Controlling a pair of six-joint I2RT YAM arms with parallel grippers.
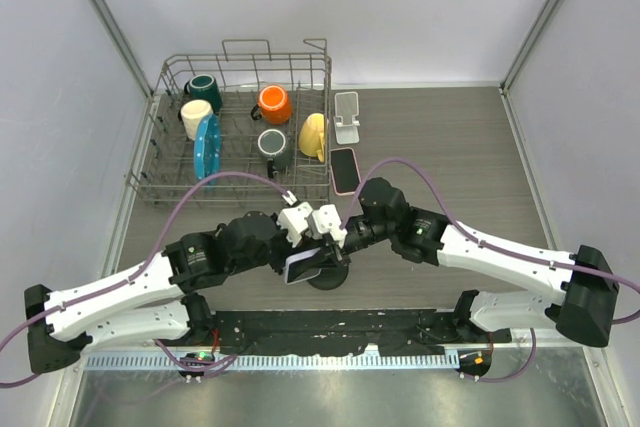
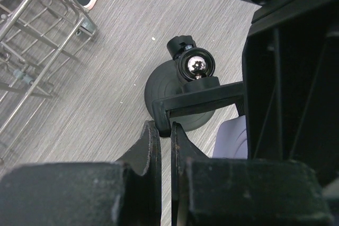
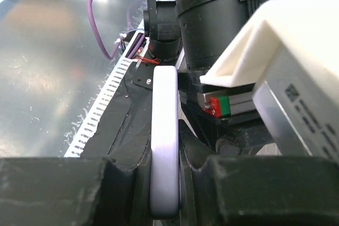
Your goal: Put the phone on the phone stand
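Note:
A lavender-cased phone (image 1: 301, 268) hangs edge-on between the two arms, well above the table's near middle. My right gripper (image 3: 166, 169) is shut on the phone (image 3: 165, 130), one finger on each flat face. The black phone stand (image 2: 159, 86) has a round base, a shiny ball joint (image 2: 197, 66) and a flat cradle bar (image 2: 206, 96). My left gripper (image 2: 165, 128) is shut on the end of that bar. In the left wrist view the phone (image 2: 234, 137) shows just right of the bar. From above, both grippers, the left (image 1: 306, 247) and the right (image 1: 333, 245), crowd over the stand (image 1: 330, 277).
A wire dish rack (image 1: 165, 137) at the back left holds several mugs and a blue plate (image 1: 207, 145). Beside it lie a pink-cased phone (image 1: 344, 170) and a white stand (image 1: 346, 117). A black mat (image 1: 330, 325) runs along the near edge.

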